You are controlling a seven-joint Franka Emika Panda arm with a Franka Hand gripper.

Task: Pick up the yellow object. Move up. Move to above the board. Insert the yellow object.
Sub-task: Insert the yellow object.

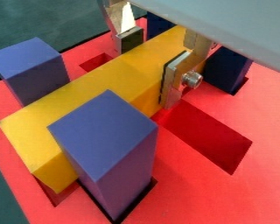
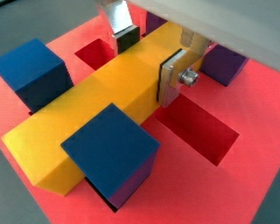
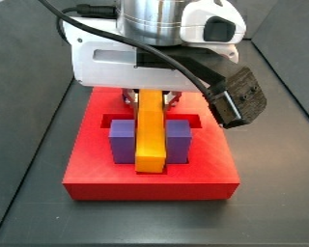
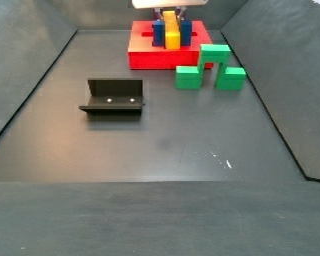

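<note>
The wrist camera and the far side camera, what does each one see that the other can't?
Only a wrist view shows up close the silver fingers clamped on the yellow bar's sides, and an empty slot in the red board.

Only a side view shows the green blocks beside the board, the fixture on the dark floor, and the surrounding walls.

Both show the gripper over the red board, holding the yellow bar between the blue posts.
</note>
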